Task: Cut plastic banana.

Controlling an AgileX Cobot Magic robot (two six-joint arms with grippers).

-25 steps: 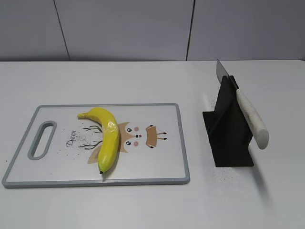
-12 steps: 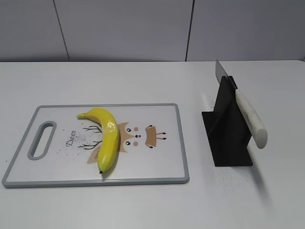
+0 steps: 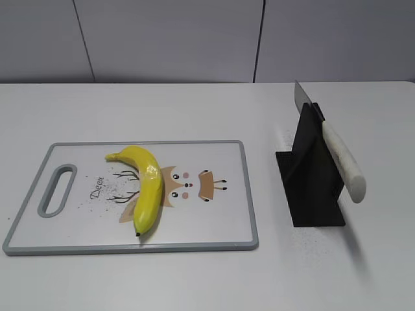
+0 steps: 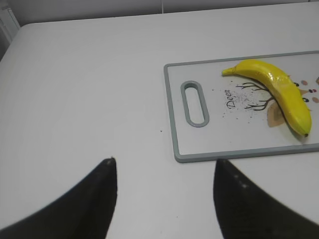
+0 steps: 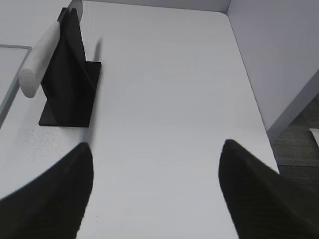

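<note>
The plastic banana (image 3: 145, 183) lies whole on the white cutting board (image 3: 220, 220), over its deer print; it also shows in the left wrist view (image 4: 279, 92). A knife with a white handle (image 3: 342, 161) rests in a black stand (image 3: 311, 184), to the right of the board. It shows in the right wrist view too (image 5: 42, 52). My left gripper (image 4: 164, 162) is open and empty, above bare table left of the board's handle end. My right gripper (image 5: 157, 147) is open and empty, right of the knife stand. Neither gripper shows in the exterior view.
The board has a grey rim and a handle slot (image 4: 195, 103) at its left end. The table's right edge (image 5: 249, 79) runs close beside my right gripper, with a grey wall beyond. A grey panel wall stands behind the table.
</note>
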